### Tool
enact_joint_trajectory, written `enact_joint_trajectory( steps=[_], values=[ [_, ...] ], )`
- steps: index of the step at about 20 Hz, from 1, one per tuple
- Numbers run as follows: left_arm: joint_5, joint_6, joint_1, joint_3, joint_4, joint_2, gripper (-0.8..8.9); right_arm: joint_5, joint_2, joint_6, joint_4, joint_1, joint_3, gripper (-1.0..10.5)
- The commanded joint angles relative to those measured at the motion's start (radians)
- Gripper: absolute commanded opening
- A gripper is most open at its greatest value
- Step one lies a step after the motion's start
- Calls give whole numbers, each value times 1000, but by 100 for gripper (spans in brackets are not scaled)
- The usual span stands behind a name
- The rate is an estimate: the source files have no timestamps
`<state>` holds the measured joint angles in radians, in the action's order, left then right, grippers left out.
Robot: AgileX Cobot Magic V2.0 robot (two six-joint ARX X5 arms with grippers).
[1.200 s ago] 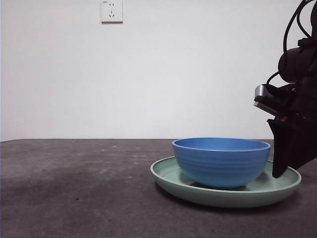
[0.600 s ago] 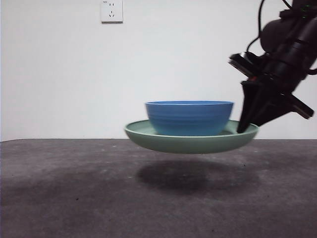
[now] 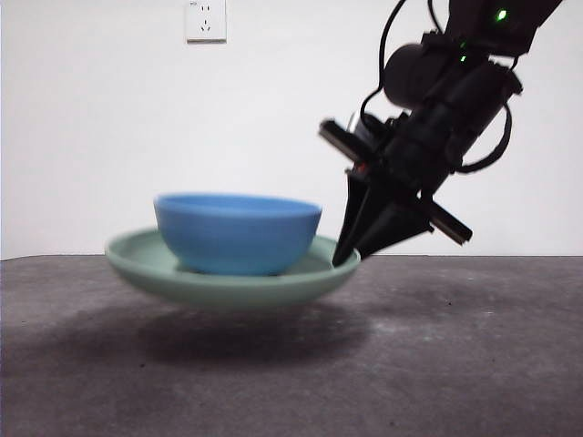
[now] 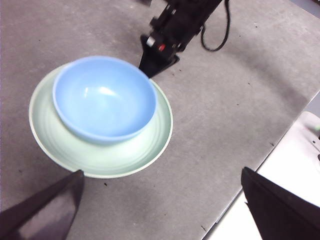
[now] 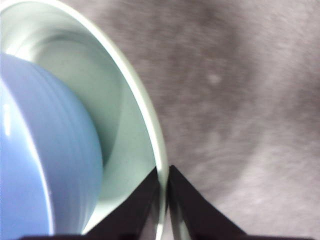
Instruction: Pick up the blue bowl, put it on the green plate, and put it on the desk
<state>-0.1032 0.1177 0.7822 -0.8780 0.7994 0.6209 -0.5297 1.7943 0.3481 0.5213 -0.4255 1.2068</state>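
Note:
The blue bowl (image 3: pixel 237 235) sits in the green plate (image 3: pixel 228 287), and both hang a little above the desk (image 3: pixel 455 364), casting a shadow on it. My right gripper (image 3: pixel 351 255) is shut on the plate's right rim and comes down from the upper right. In the right wrist view the two jaws pinch the rim (image 5: pixel 150 125) at the gripper (image 5: pixel 164 185), with the bowl (image 5: pixel 40 150) beside it. My left gripper (image 4: pixel 162 210) is open and empty, high above the desk, looking down on the bowl (image 4: pixel 102 97), the plate (image 4: pixel 125 155) and the right gripper (image 4: pixel 150 65).
A white wall with a socket (image 3: pixel 205 20) stands behind the desk. In the left wrist view the desk's edge runs diagonally, with a white surface (image 4: pixel 295 150) beyond it.
The right gripper has lifted the plate with the bowl off the desk and carried it to the left; it is now a little lower than half a second ago.

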Motion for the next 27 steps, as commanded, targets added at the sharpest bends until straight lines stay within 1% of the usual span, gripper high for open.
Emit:
enact_joint_trajectory(
  steps=[1, 4, 6, 11, 15, 16, 17, 19, 20, 22, 24, 27],
  values=[
    [3, 0, 9, -11, -10, 5, 501, 6, 35, 21, -19, -6, 21, 11],
    [3, 0, 9, -11, -11, 5, 501, 16, 63, 61, -47, -7, 21, 11],
    [3, 0, 9, -11, -10, 5, 501, 47, 63, 64, -46, -16, 21, 11],
    [3, 0, 9, -11, -12, 5, 501, 83, 84, 81, -21, -18, 20, 11],
    [3, 0, 9, -11, -13, 5, 501, 85, 84, 79, -14, -17, 20, 13],
    [3, 0, 9, -11, -13, 5, 501, 86, 84, 79, -14, -17, 20, 19],
    [3, 0, 9, -11, -13, 5, 501, 87, 84, 77, -15, -18, 20, 74],
    [3, 0, 9, -11, -13, 5, 501, 90, 83, 48, -19, -17, 20, 286],
    [3, 0, 9, -11, -13, 5, 501, 95, 80, 30, -18, -16, 20, 320],
    [3, 0, 9, -11, -11, 5, 501, 96, 57, 6, 0, 0, 22, 320],
    [3, 0, 9, -11, -10, 5, 501, 117, 4, -19, 31, 14, 22, 321],
    [3, 0, 9, -11, -11, 5, 501, 195, -123, -83, 151, 37, 22, 347]
  ],
)
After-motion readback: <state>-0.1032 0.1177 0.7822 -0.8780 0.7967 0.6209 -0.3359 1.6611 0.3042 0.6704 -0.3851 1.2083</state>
